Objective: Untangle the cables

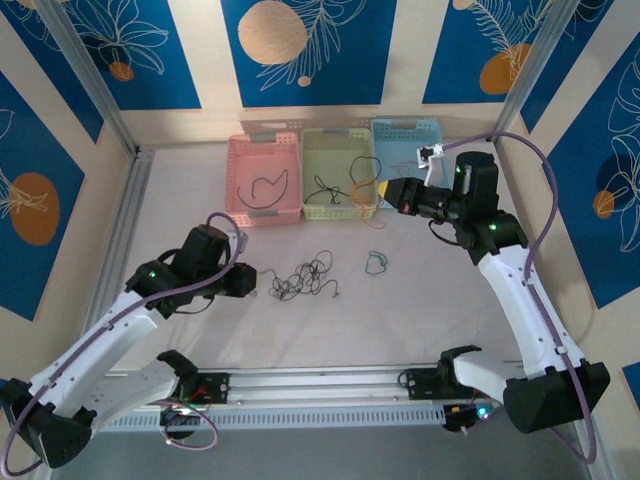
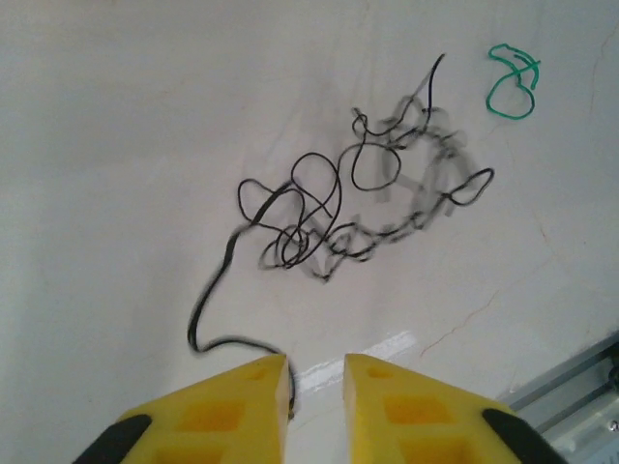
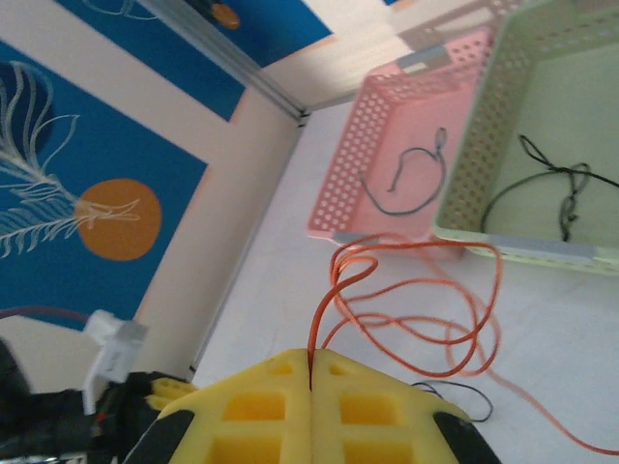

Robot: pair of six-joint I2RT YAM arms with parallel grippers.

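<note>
Bright, even light, soft shadows; motion blur smears the cables (image 2: 397,224) in the left wrist view.

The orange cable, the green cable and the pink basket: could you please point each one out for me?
orange cable (image 3: 313,333), right wrist view, on its lowest upright stretch.
green cable (image 2: 515,75), left wrist view, where its loop crosses itself.
pink basket (image 1: 262,216), top external view, on its near wall.

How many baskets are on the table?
3, in a row at the far side of the table: the pink basket on the left, the green basket in the middle, the blue basket on the right. None looks hidden.
</note>
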